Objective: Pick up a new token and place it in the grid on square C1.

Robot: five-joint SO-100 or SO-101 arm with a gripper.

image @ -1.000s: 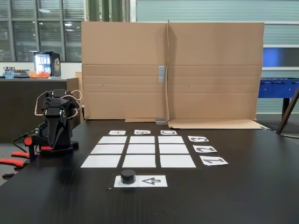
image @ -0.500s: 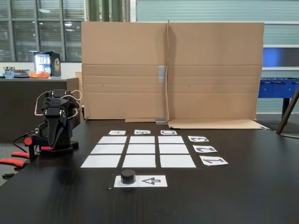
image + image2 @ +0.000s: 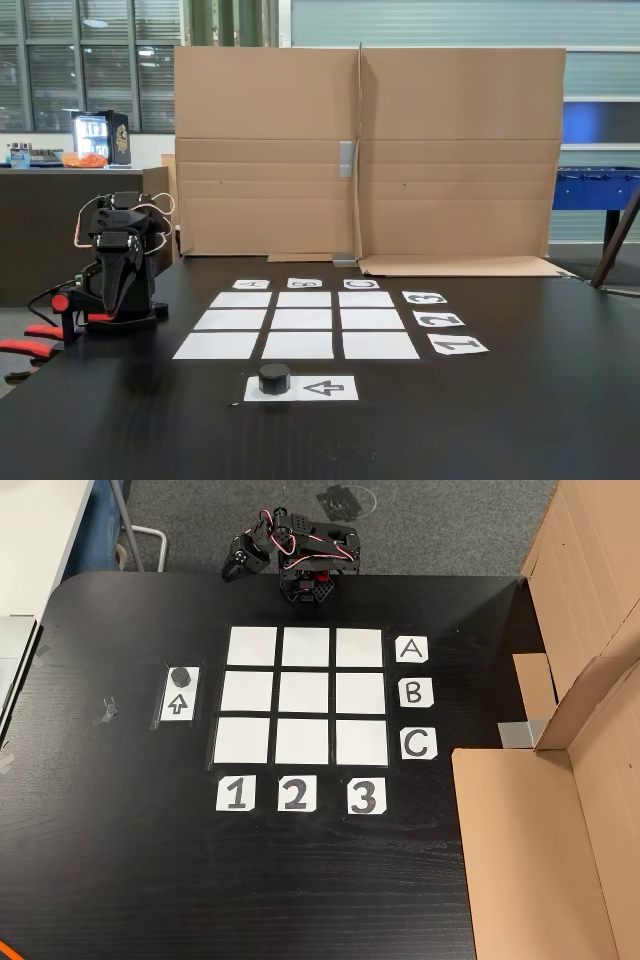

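Nothing has shifted since the earlier pictures: arm, puck and papers all lie as they did.

Nearest the fixed camera, the small black round token [image 3: 274, 378] stands upright on one end of a white sheet printed with an arrow [image 3: 322, 388], on the dark surface [image 3: 520, 420]; the other view shows the token [image 3: 180, 675] on that sheet [image 3: 178, 704], just beside the grid and apart from it.

Behind it lies the grid of nine white paper rectangles [image 3: 298, 324], edged by paper number labels [image 3: 438, 319] and letter labels [image 3: 304, 283]. Square C1 [image 3: 241, 740], the corner cell in line with the "C" and "1" labels, is bare white paper.

Farther back, the black folded arm [image 3: 117, 262] sits at the surface's edge. Its end effector [image 3: 236, 562] is tucked in and touches none of the papers; it is clenched, holding nothing.

A tall brown cardboard panel [image 3: 368, 150] stands behind everything.
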